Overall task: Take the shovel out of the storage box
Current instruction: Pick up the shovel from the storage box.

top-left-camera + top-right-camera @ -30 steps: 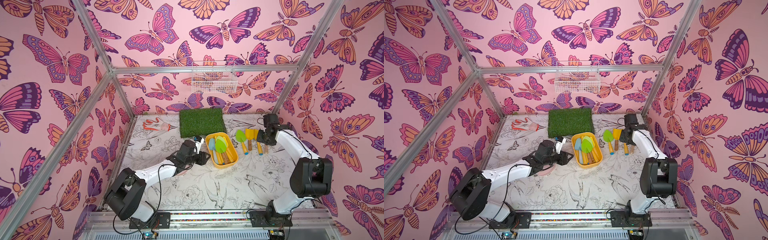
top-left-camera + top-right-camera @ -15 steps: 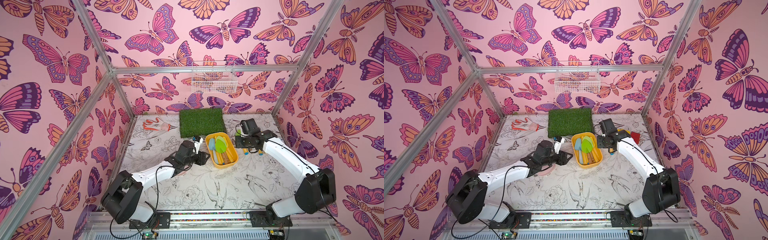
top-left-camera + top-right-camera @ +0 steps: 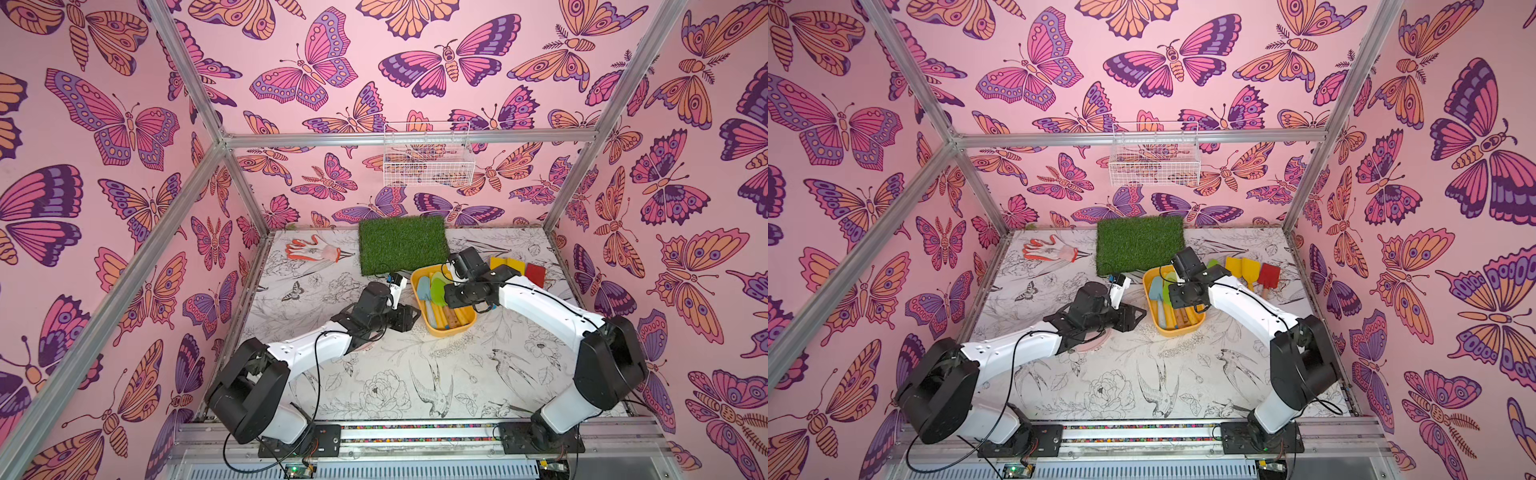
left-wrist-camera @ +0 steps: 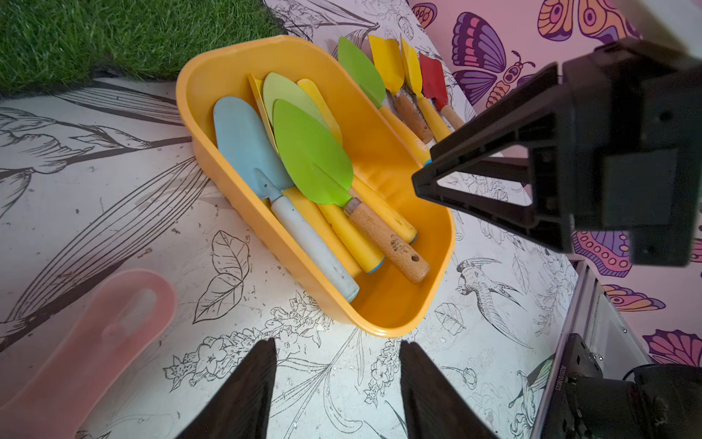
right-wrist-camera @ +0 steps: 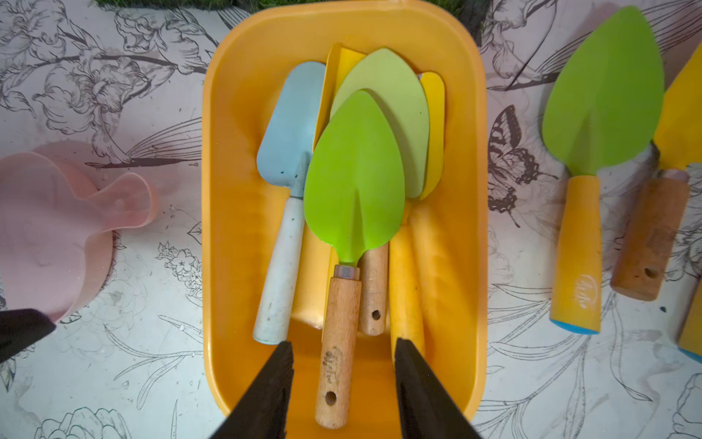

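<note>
Wooden handle of the top green shovel (image 5: 353,182), lying in the yellow storage box (image 5: 212,228) near the middle of the desk (image 3: 374,386), is showing between the right arm's (image 3: 540,303) open jaws, which are probably needing a straight drop before squeezing; the left arm's (image 3: 307,349) jaws are hanging open, empty, just left.

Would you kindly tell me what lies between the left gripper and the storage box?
Nothing does: the left wrist view shows only a narrow strip of bare printed table between the left gripper and the storage box.

Shovels (image 5: 353,178) in storage box (image 5: 212,228); loose shovels (image 5: 604,95) right; turf (image 3: 402,243) behind.
</note>
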You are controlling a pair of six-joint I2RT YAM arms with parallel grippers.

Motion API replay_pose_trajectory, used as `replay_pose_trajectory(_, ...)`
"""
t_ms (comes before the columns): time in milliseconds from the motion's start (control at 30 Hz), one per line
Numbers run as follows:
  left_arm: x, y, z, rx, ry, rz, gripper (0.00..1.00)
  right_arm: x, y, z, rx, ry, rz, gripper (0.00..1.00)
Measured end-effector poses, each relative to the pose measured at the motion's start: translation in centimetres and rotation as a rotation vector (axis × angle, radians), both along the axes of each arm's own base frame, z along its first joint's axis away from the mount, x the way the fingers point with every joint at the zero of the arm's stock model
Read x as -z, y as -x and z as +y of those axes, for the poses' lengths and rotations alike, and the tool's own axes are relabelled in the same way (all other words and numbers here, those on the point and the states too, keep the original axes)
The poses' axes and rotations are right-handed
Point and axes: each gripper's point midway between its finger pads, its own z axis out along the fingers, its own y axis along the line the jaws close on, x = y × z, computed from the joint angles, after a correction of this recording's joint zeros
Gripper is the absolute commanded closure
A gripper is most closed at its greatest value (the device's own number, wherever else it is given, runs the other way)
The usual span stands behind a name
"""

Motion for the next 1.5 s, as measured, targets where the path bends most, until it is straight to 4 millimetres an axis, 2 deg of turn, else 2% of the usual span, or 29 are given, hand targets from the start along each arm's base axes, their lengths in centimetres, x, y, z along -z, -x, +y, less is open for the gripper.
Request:
replay_pose_trajectory(400,1.0,0.0,-0.1,0.001,-0.016,0.021,0.42,1.7,0.1,0.7,-0.009,-0.017,0.036,0.52)
replay_pose_trajectory(700,1.0,0.1,-0.2,0.004,-0.016,0.021,0.43,6.3,0.6,0.3,-0.005,0.056,0.147,0.53)
replay_pose_trajectory(800,1.0,0.2,-0.2,0.007,-0.016,0.021,0.42,7.0,0.9,0.2,-0.004,0.071,0.172,0.55)
replay_pose_trajectory(1367,1.0,0.1,-0.3,0.007,-0.015,0.019,0.42,6.9,0.8,0.3,0.012,0.067,0.180,0.81)
replay_pose_trajectory(1500,1.0,0.1,-0.3,0.007,-0.015,0.019,0.42,6.4,0.8,0.3,0.012,0.059,0.169,0.85)
